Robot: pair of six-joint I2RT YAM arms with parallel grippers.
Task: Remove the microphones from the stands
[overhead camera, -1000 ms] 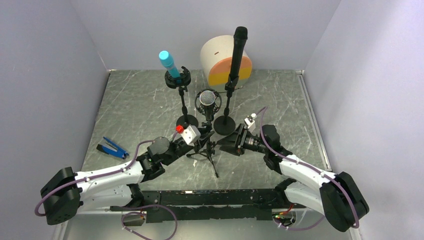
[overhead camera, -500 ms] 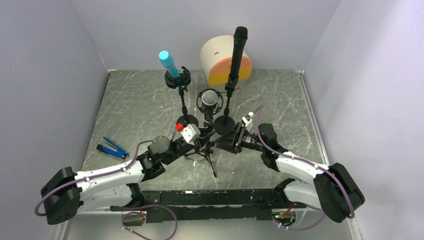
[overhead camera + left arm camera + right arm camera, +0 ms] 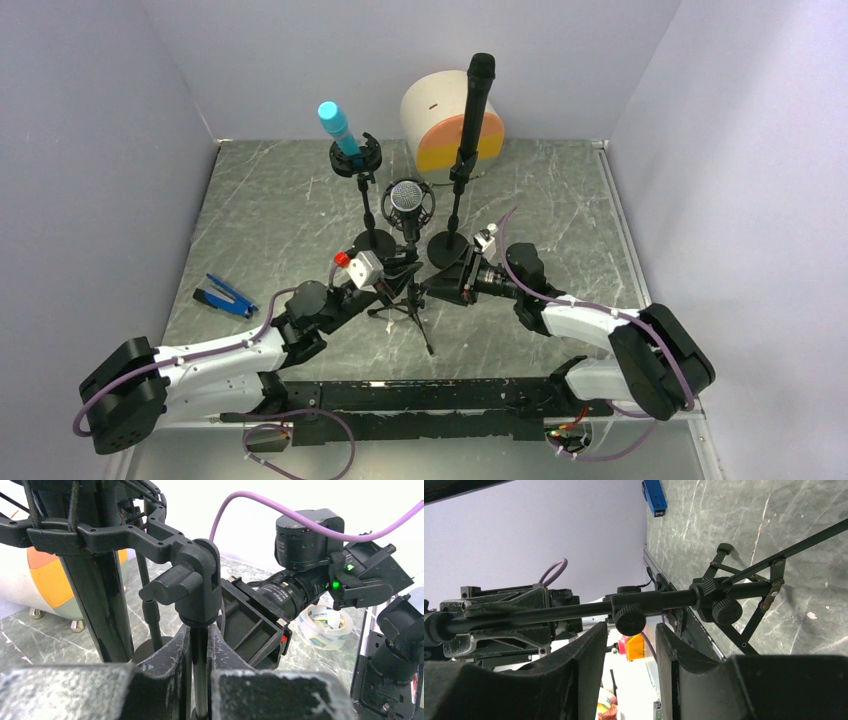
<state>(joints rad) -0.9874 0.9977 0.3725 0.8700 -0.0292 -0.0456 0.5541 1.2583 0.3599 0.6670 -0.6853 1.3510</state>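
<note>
Two claws meet at the tripod stand point(image 3: 198, 590). The left claw point(image 3: 198, 632) is clamped tight on its thin pole just under the swivel joint. The right claw point(image 3: 630, 630) stands partly open, with the pole's knob between its fingers. The microphone point(image 3: 404, 198) sits upright in the stand's cradle, mid-table point(image 3: 280, 215).

Looks bright and even from the top, only faint soft shadows under the stand point(image 3: 412, 297) on the table point(image 3: 280, 230). Blown out white at the back of the left wrist shot, with mushy out-of-focus left fingers point(image 3: 165, 676) up close. Same blur on the right fingers point(image 3: 583, 672), sharp further out
</note>
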